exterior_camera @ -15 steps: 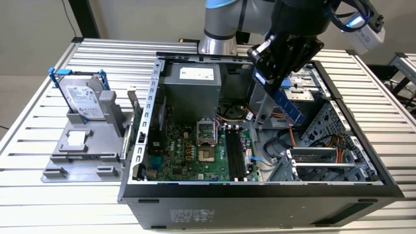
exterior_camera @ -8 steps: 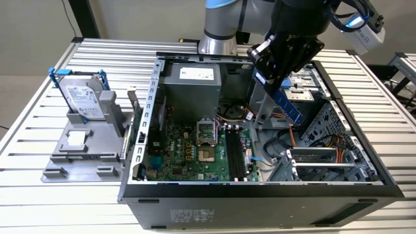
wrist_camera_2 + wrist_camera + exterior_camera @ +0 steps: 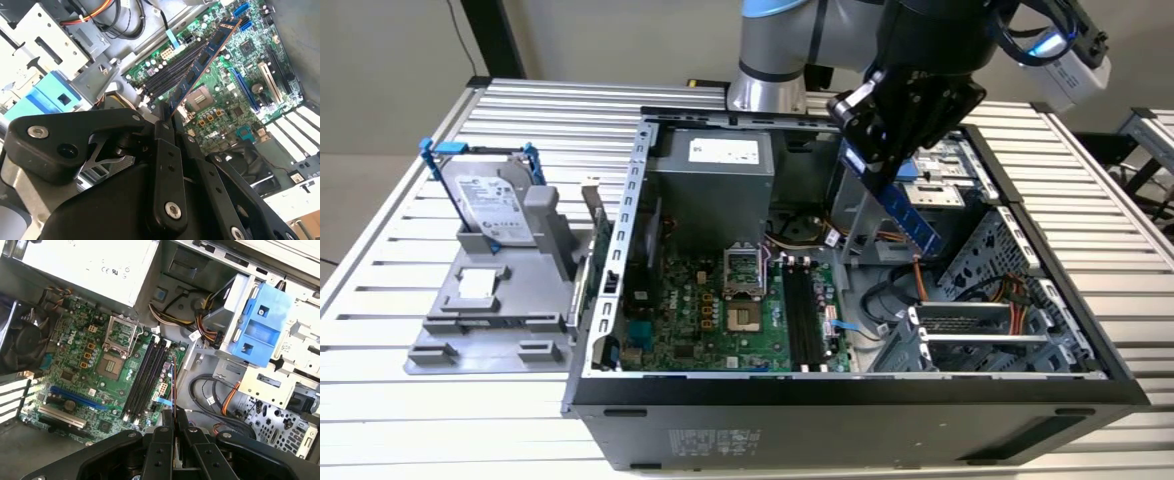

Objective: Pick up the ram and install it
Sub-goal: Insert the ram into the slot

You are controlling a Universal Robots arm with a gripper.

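Open computer case on the slatted counter, beneath the claw. Motherboard and black memory slots lie below the claw. Claw pinches the ram near its middle. Its long axis slants down to the exterior view's right, away from the slots, and it is not seated. Judged light, stiff and fragile, best gripped by its edges.

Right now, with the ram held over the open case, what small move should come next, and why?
Probably shift the ram toward the exterior view's left and line it up over the empty black slots: the gripper holds it tilted, above the board and beside them.
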